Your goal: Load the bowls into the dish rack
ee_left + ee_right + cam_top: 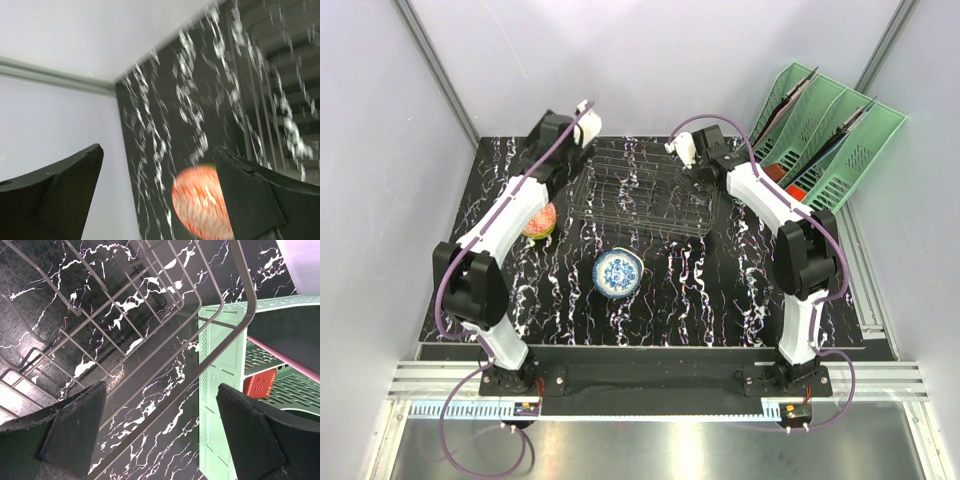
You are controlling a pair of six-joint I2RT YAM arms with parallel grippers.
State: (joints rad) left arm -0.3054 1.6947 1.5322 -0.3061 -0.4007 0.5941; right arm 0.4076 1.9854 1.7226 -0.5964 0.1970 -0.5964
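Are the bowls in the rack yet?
Nothing done yet: the dish rack shows no bowl inside. The left gripper and right gripper are open, holding nothing. Left to load: the blue-flowered bowl and the red-patterned bowl, both on the table.

Blue-floral bowl (617, 272); red-patterned bowl (540, 223); dark wire rack (645, 190); mint-green organizer (820, 140).
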